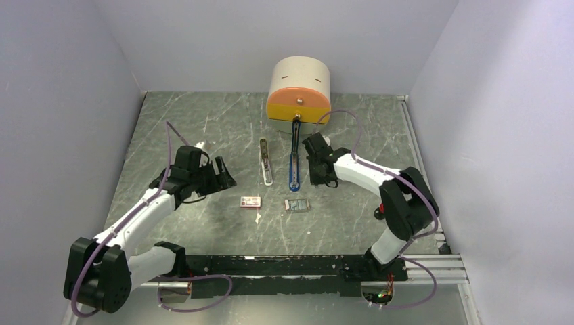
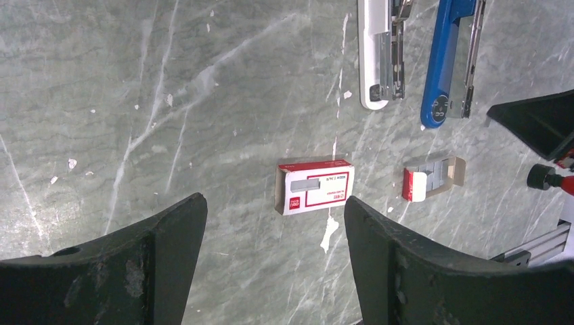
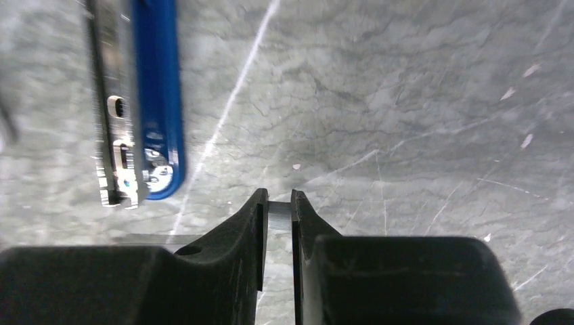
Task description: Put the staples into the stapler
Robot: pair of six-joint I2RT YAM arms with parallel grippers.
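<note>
Two black fingers of the right gripper pinched a thin silvery strip of staples just beside the glossy blue stapler on the veined grey tabletop. More ribbed staples lay in a cardboard tray. The left gripper gaped wide, empty.

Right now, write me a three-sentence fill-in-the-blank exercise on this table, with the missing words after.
1. The pincer shut on the staples belongs to the ___ arm.
2. The left pincer is ___ and holds nothing.
3. Two staplers lie side by side on the table, one white and the other ___.

Missing words: right; open; blue.
</note>
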